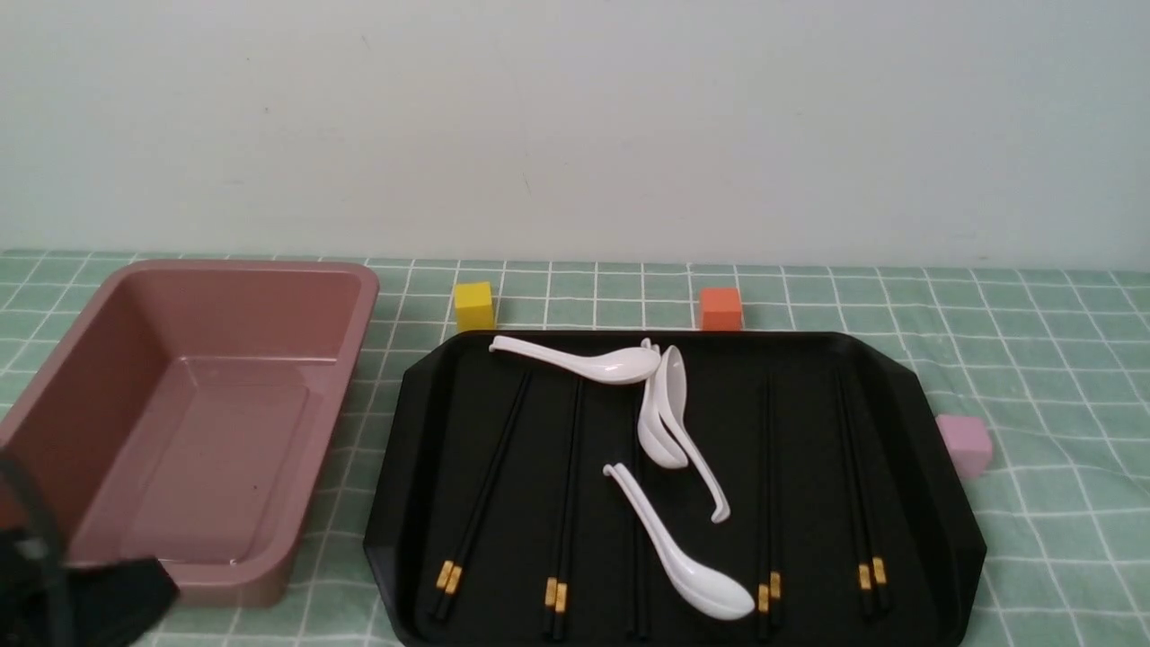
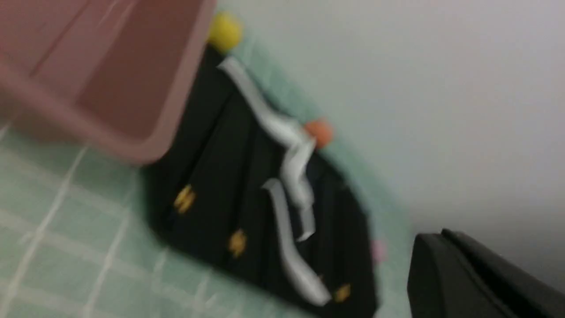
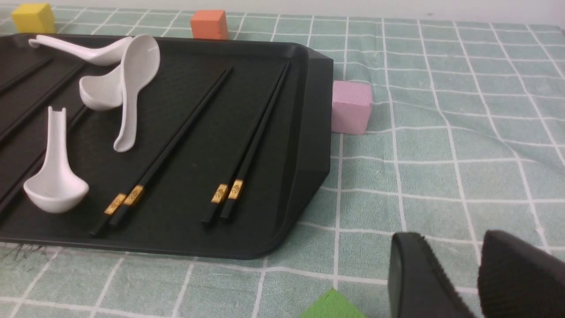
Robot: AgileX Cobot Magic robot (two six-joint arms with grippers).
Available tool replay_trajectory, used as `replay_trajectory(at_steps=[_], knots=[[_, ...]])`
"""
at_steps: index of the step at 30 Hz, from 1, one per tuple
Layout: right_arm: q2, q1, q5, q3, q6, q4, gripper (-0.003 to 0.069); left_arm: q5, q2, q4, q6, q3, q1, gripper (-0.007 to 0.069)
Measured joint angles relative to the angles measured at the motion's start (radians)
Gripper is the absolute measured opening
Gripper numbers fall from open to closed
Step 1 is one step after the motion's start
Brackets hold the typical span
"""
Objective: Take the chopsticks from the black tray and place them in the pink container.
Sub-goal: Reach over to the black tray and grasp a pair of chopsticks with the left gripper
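The worktop, under a green cloth with white grid lines, carried everything, and the black tray was the widest thing on it. The tray held five pairs of black chopsticks and four white spoons. To the tray's left, just beside it, stood the pink container, a dusty-pink bin with sloped walls; its glossy floor showed bare but for a tiny dark speck. The left hand, well left of the tray and near the container's near side, was narrow, its fingers together. The right hand, to the right of the tray's near end, stood open, with a gap between its fingers. The chopsticks lay flat inside the tray in five spaced pairs, slim and matte, their thicker ends toward its near edge. Gold-yellow bands marked four pairs near those ends; the middle pair ran partly beneath the spoons. Three spoons were bunched toward the tray's far side and one lay nearer. Beyond the tray's far edge sat a yellow cube and an orange cube, and by its right side a pale pink cube. Part of something bright green showed on its near side.
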Motion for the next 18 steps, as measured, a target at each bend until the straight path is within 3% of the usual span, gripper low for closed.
replay_trajectory(at_steps=[4,8,13,18], knots=[[0.0,0.0,0.0,0.0,0.0,0.0,0.0239,0.228,0.387,0.182,0.095,-0.202,0.0,-0.0013],[0.0,0.0,0.0,0.0,0.0,0.0,0.0239,0.421,0.682,0.247,0.148,-0.399,-0.021,-0.0013],[0.0,0.0,0.0,0.0,0.0,0.0,0.0239,0.458,0.96,0.32,0.152,-0.595,-0.206,-0.0013],[0.0,0.0,0.0,0.0,0.0,0.0,0.0239,0.45,1.13,0.487,0.003,-0.773,-0.39,-0.0013]])
